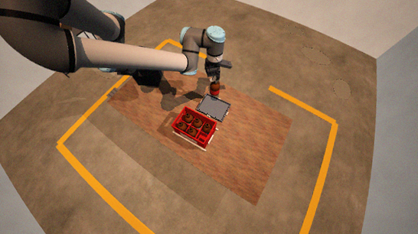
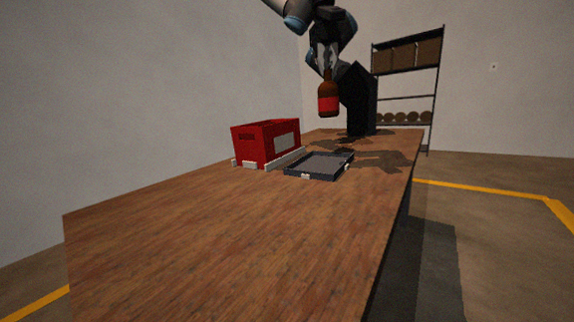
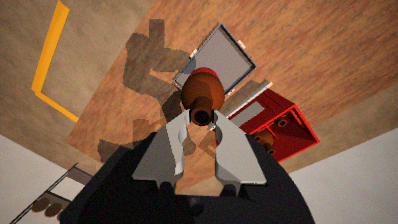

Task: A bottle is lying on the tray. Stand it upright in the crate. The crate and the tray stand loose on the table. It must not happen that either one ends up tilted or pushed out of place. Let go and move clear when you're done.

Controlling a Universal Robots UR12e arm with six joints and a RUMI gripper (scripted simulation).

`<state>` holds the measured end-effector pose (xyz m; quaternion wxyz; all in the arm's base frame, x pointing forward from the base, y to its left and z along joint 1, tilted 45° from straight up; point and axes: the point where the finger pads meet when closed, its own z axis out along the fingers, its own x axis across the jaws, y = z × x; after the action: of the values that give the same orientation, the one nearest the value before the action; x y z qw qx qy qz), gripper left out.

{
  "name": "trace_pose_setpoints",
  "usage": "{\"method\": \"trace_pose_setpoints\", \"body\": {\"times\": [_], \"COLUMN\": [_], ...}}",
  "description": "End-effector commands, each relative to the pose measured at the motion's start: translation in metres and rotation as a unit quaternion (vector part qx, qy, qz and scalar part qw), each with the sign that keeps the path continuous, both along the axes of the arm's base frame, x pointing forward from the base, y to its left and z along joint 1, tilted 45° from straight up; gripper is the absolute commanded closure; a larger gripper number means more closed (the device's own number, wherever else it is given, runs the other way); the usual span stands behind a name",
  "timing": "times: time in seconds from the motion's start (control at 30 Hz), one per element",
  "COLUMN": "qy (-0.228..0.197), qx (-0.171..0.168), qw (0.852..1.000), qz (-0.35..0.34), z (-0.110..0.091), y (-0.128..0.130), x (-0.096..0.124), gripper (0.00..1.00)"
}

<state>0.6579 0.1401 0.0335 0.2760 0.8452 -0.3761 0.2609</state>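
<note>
A brown bottle (image 1: 215, 88) (image 2: 328, 99) (image 3: 202, 92) with a red label hangs upright in the air, neck up. My gripper (image 1: 214, 80) (image 2: 327, 71) (image 3: 202, 110) is shut on its neck. The grey tray (image 1: 214, 107) (image 2: 319, 163) (image 3: 223, 55) lies on the table below the bottle's level, with nothing on it. The red crate (image 1: 206, 143) (image 2: 248, 150) (image 3: 270, 106) stands beside the tray. In the top view several brown bottles stand in its compartments, and one corner compartment (image 1: 202, 137) is empty. The crate's inside is hidden in the exterior view.
White strips (image 1: 190, 141) (image 2: 285, 159) lie along the crate's base, and small white blocks (image 2: 305, 176) touch the tray's edges. The wooden table (image 1: 244, 151) (image 2: 212, 235) carries both. A shelf rack (image 2: 405, 70) stands behind the robot's black base (image 2: 359, 102).
</note>
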Motion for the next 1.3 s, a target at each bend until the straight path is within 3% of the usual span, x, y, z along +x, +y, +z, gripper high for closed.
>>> {"method": "trace_pose_setpoints", "body": {"times": [0.0,1.27], "qy": [-0.001,-0.001], "qx": [0.000,0.000], "qw": [1.000,1.000], "qz": [0.000,0.000], "z": [0.0007,0.0098], "y": [0.0004,-0.0090], "x": [0.0003,0.0015], "gripper": [1.00,1.00]}}
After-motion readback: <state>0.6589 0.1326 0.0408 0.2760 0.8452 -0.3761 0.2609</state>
